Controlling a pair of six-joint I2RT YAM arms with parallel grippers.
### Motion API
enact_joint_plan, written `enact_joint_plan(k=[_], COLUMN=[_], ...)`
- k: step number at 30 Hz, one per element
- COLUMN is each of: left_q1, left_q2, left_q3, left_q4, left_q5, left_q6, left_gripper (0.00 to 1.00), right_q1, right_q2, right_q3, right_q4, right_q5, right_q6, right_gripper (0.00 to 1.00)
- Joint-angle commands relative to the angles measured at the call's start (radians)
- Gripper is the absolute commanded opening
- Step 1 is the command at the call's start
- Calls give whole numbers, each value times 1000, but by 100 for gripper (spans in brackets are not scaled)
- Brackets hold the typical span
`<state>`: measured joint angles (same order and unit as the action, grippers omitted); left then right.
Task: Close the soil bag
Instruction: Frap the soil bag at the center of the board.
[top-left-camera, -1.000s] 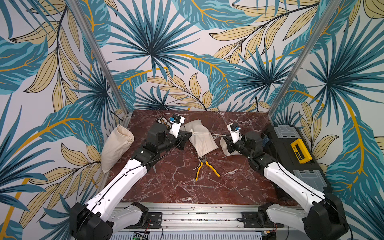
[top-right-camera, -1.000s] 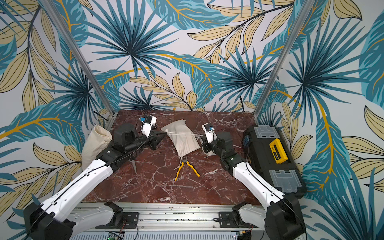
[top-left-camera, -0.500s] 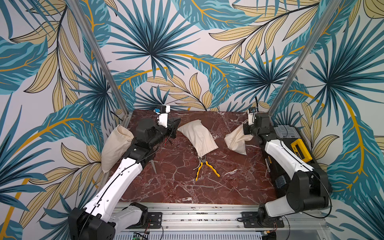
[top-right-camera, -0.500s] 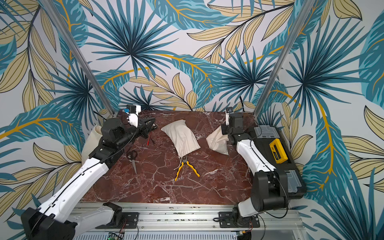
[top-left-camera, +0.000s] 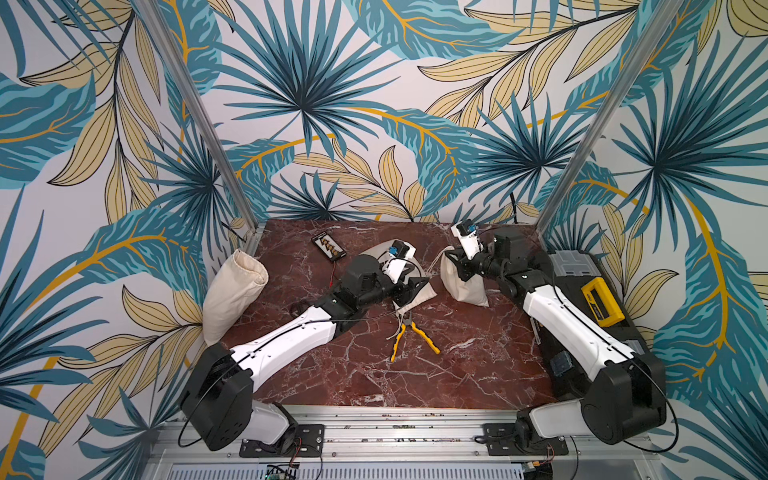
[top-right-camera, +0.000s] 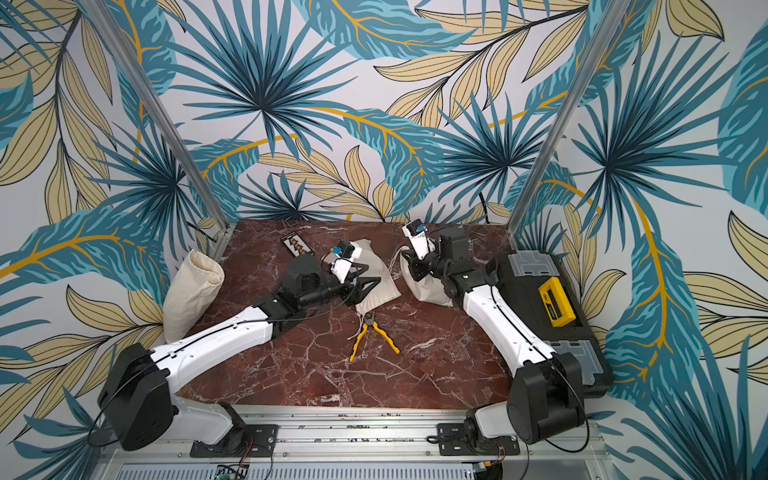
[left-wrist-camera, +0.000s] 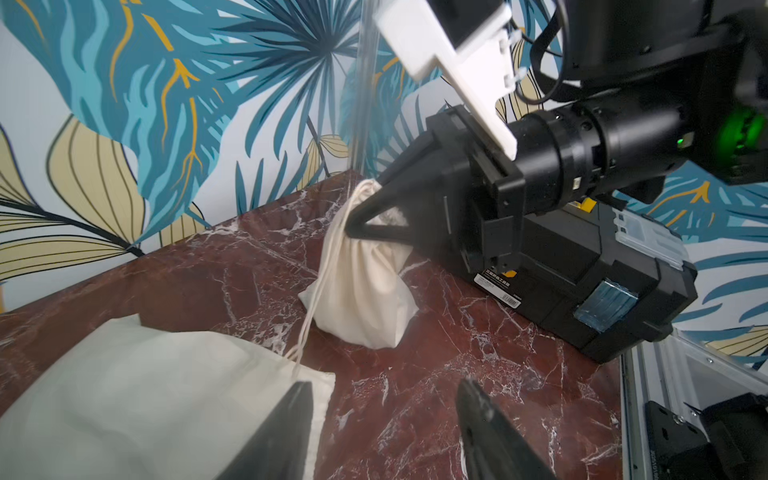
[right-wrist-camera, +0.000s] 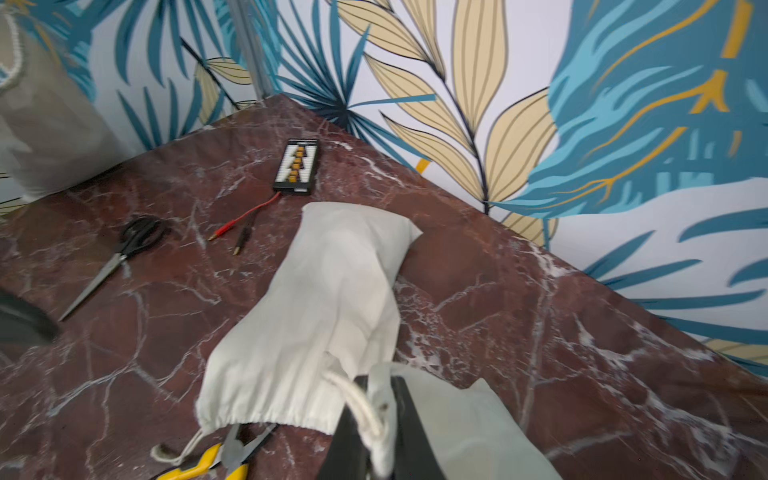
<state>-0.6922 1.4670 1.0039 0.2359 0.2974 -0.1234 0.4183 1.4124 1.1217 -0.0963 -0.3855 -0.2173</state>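
Observation:
The soil bag is a small, full cream cloth sack standing at the back right of the marble table; it also shows in a top view and the left wrist view. My right gripper is shut on its bunched neck and cord. A loose drawstring hangs from the neck down to a flat cream bag lying mid-table. My left gripper is open, hovering over that flat bag's corner with nothing between its fingers.
Yellow-handled pliers lie just in front of the flat bag's mouth. A black toolbox lines the right edge. A small black charger board and scissors lie at the back left. A third cream bag leans on the left wall.
My left gripper has opened and moved a little to the right, to above the flat bag. My right arm has shifted its pose while keeping hold of the soil bag's neck.

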Motion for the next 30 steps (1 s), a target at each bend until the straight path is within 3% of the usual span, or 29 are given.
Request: enact_joint_plan(k=[1, 10, 18, 27, 30], left_q1=[2, -3, -14, -15, -14], left_q2=[62, 168, 222, 283, 295], left_q3=[-16, 14, 53, 116, 124], left_q4=[140, 156, 201, 154, 134], left_q5=[-44, -43, 62, -8, -34], left_q6=[29, 75, 70, 102, 116], left_gripper=[59, 60, 61, 44, 30], right_q1=[15, 47, 51, 57, 56], right_q2=[-41, -63, -72, -102, -119], right_q3=[-58, -111, -113, -126, -137], right_q4=[51, 47, 40, 12, 10], right_q5=[-96, -99, -92, -104, -97], right_q6=[11, 18, 12, -8, -15], right_gripper=[4, 5, 6, 7, 7])
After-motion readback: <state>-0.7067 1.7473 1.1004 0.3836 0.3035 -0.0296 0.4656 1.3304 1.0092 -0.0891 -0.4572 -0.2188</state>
